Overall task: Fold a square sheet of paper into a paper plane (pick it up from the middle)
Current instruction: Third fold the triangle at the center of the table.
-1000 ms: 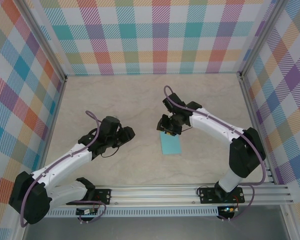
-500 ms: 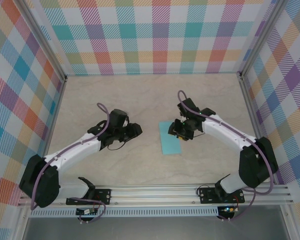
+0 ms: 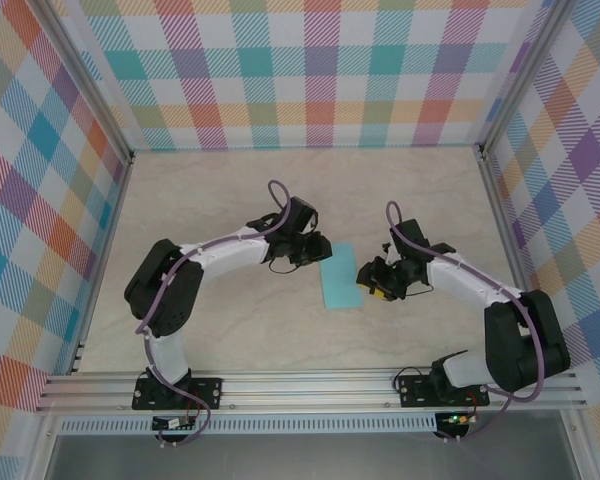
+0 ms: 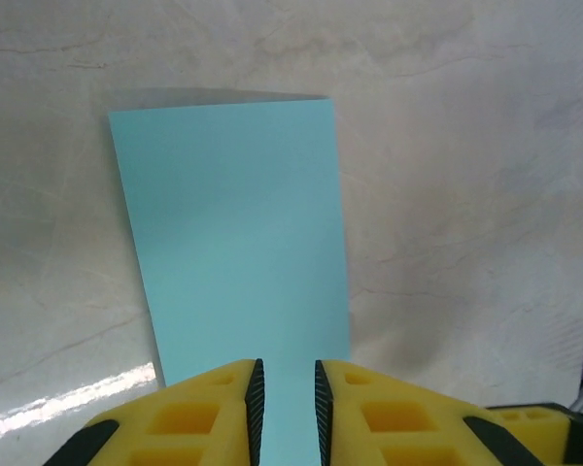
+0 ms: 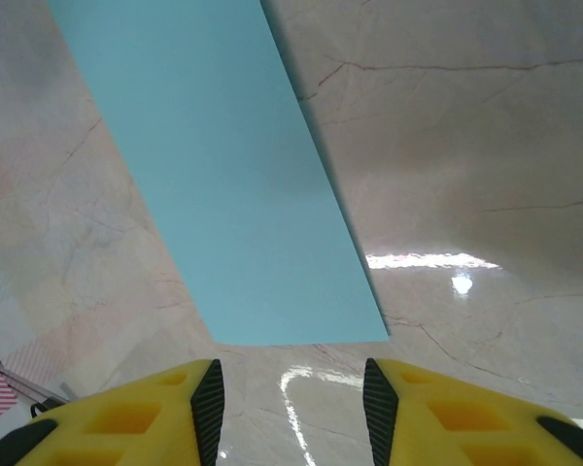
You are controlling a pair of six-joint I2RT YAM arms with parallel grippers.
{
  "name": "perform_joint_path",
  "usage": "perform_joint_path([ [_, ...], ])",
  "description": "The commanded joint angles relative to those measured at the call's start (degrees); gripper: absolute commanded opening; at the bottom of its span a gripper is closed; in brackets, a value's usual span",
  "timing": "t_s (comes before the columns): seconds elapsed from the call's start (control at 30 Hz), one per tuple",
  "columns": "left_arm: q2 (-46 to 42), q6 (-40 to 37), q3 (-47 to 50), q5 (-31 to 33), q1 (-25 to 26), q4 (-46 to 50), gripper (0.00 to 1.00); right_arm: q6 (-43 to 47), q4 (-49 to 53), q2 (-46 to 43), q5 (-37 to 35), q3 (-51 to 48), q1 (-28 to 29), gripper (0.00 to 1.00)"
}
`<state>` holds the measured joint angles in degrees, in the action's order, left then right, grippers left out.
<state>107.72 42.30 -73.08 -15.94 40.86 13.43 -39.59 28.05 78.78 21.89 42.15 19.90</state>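
Two grippers, one paper, one table.

1. Paper (image 3: 340,277): plain light teal, a rectangle longer than wide, lying flat on the table (image 3: 210,200). Whether it is one layer or doubled cannot be told.

2. Left gripper (image 3: 315,252): in the top view it sits at the paper's far-left corner, with its arm curving in from the paper's left. In the left wrist view the gripper (image 4: 287,403) hangs over the near end of the paper (image 4: 238,233). Its yellow fingers (image 4: 235,383) carry black ribbed pads (image 4: 257,398). The jaws stand narrow, a slim slit apart, and teal shows through the slit. The pads do not touch the paper.

3. Right gripper (image 3: 372,280): in the top view it is just beside the paper's right edge, level with the paper's nearer half, and its arm comes in from the paper's right. In the right wrist view the gripper (image 5: 291,408) has its jaws moderately wide, with bare table between the yellow fingers (image 5: 447,408). The nearest edge of the paper (image 5: 223,175) lies just ahead of the fingertips, not between them. It holds nothing.

4. Table: pale marbled beige and glossy, with glare patches near the paper in both wrist views.
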Motion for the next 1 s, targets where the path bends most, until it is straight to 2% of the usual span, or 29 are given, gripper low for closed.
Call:
perform_joint_path([
  [0.0, 3.36, -1.79, -4.73, -0.31, 0.32, 1.94, 0.22, 1.91, -3.23, 1.66, 3.15, -1.23, -0.13, 0.45],
  [0.27, 10.92, -3.80, -11.47, -0.10, -0.78, 5.57, 0.20, 2.16, -6.73, 3.96, 6.17, -3.39, -0.12, 0.46],
  [0.57, 14.49, -3.69, -11.10, -1.46, -1.66, 4.88, 0.19, 3.11, -6.51, 5.09, 4.22, -2.45, -0.13, 0.49],
  [0.8, 12.42, -3.18, -7.93, -2.69, -2.14, 2.94, 0.21, 3.36, -5.76, 6.07, 3.33, -1.68, -0.16, 0.49],
  [0.97, 7.00, -3.35, -5.99, -3.59, -2.02, 0.03, 0.25, 3.84, -5.81, 6.58, 2.83, -1.80, -0.12, 0.49],
])
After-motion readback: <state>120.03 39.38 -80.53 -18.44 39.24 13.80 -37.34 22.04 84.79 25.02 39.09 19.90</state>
